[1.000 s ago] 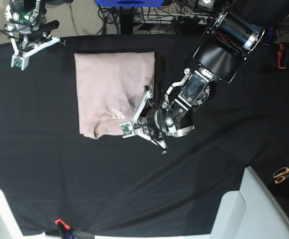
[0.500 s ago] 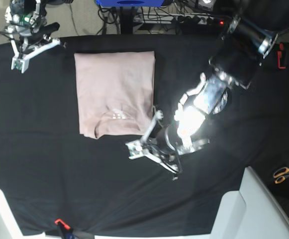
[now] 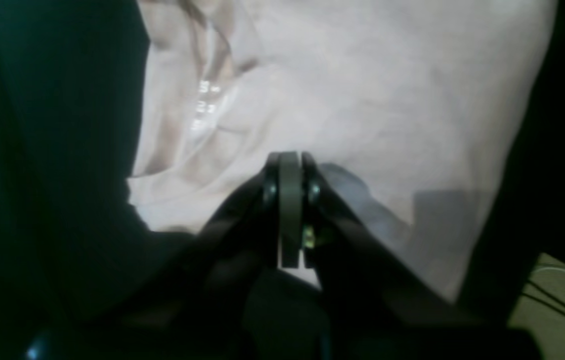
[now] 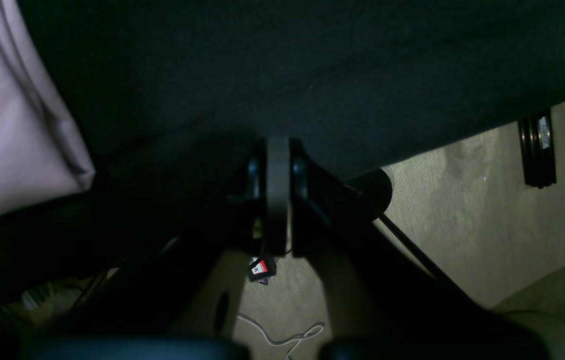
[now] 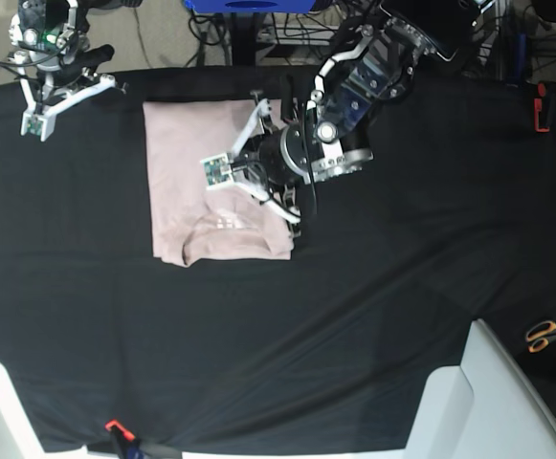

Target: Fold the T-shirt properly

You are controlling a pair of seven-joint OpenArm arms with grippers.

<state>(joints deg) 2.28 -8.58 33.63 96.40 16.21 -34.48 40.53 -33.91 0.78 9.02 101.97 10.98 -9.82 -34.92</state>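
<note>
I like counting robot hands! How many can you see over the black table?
2. The left gripper is over the pink T-shirt, jaws shut. The right gripper is near the far corner of the black tablecloth, jaws shut, holding nothing.

The white print inside the T-shirt neck is too blurred to read.

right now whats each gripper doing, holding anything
left gripper: jaws closed, holding nothing, above the T-shirt.
right gripper: jaws closed, empty, over the black tablecloth.
</note>
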